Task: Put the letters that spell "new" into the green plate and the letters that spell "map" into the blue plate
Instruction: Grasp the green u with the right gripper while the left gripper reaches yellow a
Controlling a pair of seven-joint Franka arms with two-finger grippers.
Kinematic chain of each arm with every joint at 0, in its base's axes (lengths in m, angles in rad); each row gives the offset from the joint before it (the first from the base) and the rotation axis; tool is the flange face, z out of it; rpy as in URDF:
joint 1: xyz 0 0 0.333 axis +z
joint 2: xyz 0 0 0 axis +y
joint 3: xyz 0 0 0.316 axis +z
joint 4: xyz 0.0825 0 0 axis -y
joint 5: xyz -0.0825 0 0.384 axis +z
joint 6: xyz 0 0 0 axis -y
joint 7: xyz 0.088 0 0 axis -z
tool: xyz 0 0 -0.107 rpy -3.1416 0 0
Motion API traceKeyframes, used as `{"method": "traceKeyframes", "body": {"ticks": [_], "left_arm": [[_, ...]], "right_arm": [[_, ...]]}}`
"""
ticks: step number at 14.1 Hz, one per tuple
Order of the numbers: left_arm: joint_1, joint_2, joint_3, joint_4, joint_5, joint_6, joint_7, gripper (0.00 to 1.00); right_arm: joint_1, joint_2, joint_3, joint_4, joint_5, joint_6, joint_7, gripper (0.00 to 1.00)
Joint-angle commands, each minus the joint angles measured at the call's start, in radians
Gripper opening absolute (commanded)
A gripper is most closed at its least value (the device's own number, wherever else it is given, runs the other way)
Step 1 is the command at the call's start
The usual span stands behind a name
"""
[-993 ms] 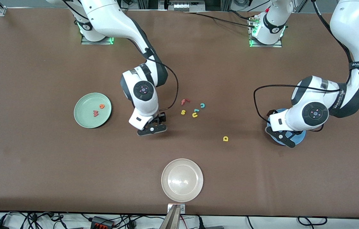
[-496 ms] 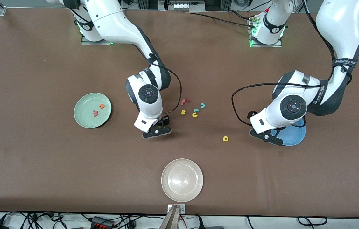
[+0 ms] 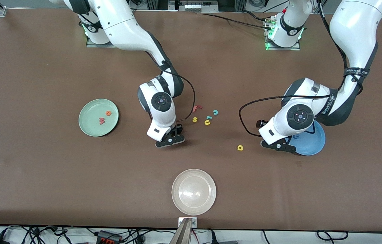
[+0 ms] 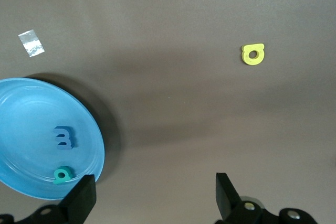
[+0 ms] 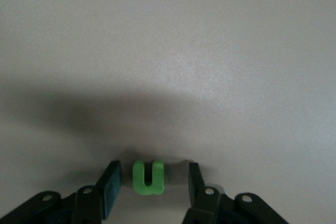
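Right gripper (image 5: 151,184) low at table, fingers straddling green n (image 5: 148,178) with gaps either side, left gripper (image 4: 152,198) spread wide, empty, beside blue plate (image 4: 31,98) holding m (image 4: 63,138) and p (image 4: 63,174), yellow a (image 4: 252,54) on table nearby, e (image 3: 108,113) and w (image 3: 102,120) in green plate (image 3: 89,127).

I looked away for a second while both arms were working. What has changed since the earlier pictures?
The left gripper, open, moved off the blue plate toward the yellow a, leaving the blue m and teal p in the plate. The right gripper shifted slightly toward the left arm's end, its fingers narrowing around the green n on the table. Plates and other letters stayed put.
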Motion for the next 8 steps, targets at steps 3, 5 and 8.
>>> {"method": "traceKeyframes", "body": {"ticks": [3,5,8], "left_arm": [[0.007,0.013,0.004,0.025,-0.012,-0.018,-0.008,1.00],[0.007,0.038,0.005,0.029,-0.013,-0.015,-0.020,1.00],[-0.024,0.073,0.004,0.074,-0.031,-0.012,-0.101,1.00]], "right_arm": [[-0.020,0.015,0.017,0.024,0.037,0.002,-0.025,0.29],[-0.021,0.016,0.017,0.022,0.050,0.002,-0.034,0.26],[-0.041,0.004,0.017,0.021,0.054,-0.008,-0.061,0.21]]}}
